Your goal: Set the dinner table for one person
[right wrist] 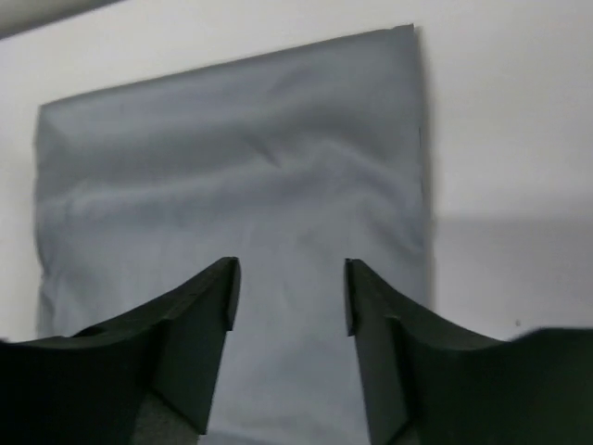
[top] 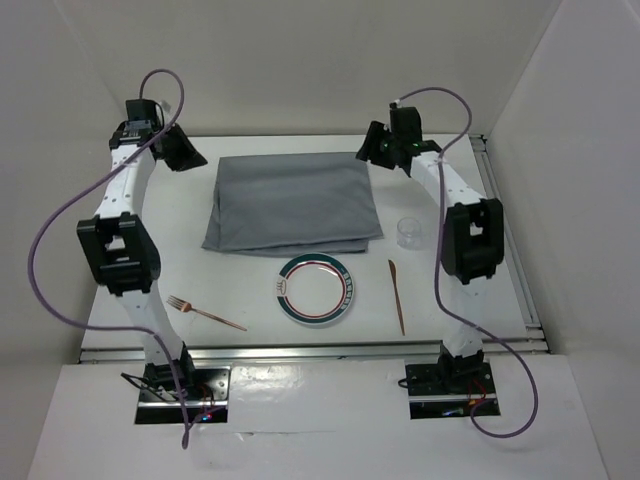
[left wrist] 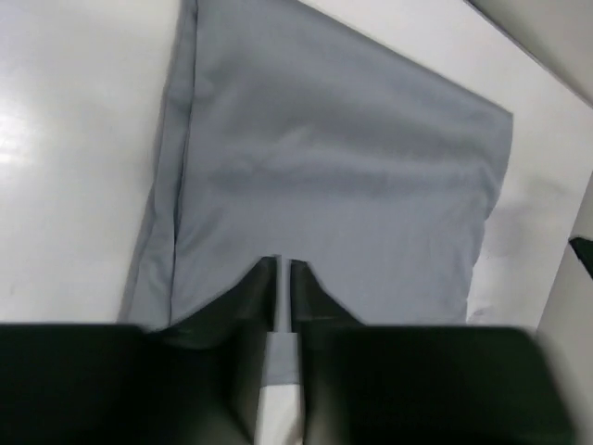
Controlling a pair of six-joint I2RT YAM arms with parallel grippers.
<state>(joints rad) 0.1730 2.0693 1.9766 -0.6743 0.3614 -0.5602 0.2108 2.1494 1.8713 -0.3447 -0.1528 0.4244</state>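
A grey cloth [top: 292,205] lies flat on the back half of the white dinner table [top: 250,285]. In front of it are a green-rimmed plate [top: 315,290], a copper fork [top: 205,312] to its left and a copper knife [top: 397,295] to its right. A clear glass [top: 409,231] stands by the cloth's right edge. My left gripper [top: 185,152] hovers off the cloth's far left corner; in the left wrist view its jaws [left wrist: 284,264] stand a narrow slit apart, empty, over the cloth [left wrist: 343,158]. My right gripper [right wrist: 292,269] is open and empty above the cloth [right wrist: 241,148], at its far right corner [top: 375,145].
White walls close in the table at the back and both sides. A metal rail [top: 310,347] runs along the near edge, with both arm bases just on its near side. The right arm's elbow [top: 470,240] hangs close to the glass.
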